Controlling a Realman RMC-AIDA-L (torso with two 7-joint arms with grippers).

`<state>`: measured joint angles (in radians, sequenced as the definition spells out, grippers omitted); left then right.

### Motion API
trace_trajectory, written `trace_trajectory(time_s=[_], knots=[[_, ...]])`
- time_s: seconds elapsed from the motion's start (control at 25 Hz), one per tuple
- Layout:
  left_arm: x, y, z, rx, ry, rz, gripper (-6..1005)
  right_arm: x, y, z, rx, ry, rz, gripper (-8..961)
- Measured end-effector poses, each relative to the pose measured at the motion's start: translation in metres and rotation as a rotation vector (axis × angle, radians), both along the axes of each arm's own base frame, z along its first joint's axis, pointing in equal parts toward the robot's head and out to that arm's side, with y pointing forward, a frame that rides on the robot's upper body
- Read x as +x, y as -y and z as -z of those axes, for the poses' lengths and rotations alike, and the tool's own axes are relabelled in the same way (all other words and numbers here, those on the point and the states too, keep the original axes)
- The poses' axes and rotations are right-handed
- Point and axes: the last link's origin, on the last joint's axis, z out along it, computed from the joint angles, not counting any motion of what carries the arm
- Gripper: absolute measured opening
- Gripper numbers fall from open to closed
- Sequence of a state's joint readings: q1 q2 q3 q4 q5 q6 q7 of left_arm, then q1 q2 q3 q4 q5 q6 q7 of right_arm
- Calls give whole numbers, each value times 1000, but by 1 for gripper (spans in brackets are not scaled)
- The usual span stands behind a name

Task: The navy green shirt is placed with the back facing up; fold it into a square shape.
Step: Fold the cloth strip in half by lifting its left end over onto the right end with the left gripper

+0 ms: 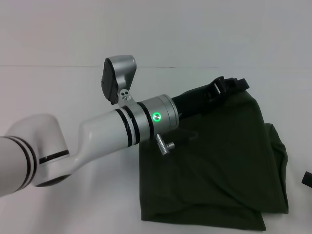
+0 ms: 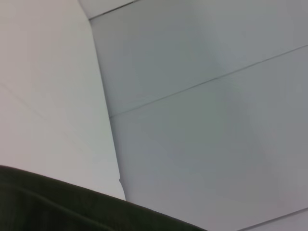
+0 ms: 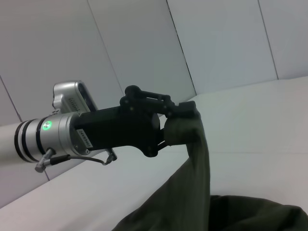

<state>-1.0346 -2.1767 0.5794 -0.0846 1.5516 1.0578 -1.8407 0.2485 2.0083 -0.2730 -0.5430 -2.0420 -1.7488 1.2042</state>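
Note:
The navy green shirt lies partly folded on the white table, plain side showing, right of centre. My left arm reaches across from the left, and my left gripper is shut on the shirt's far edge, holding it up off the table. In the right wrist view the left gripper pinches a bunched corner, and the shirt hangs down from it in a taut fold. A strip of the shirt shows in the left wrist view. Only a black sliver of my right gripper shows at the right edge.
The white table extends to the left and front of the shirt. Pale wall panels stand behind the table. The left arm's silver wrist hovers over the shirt's left edge.

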Motion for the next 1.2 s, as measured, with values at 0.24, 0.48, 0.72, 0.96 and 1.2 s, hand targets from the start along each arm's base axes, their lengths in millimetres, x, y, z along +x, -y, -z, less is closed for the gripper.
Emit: trace_trajectory(time_s=[0.24,0.48,0.72,0.96,1.2], knots=[[0,7,4,12,1,24,173,0,-2,0,3,1,0,946],[8,9,8,-8,6,41,522,-3,-5,2,9,-1,-6,947],[4,8,6,-4,7,25,730,-3,-5,3,17,-4,-7,947],[3,-1,-8,27,54,12,850,-4,-7,3,18,-3,-9,946],[-10,-5,-10,48,25,-37,924,-4,-7,3,18,-3,-8,946]])
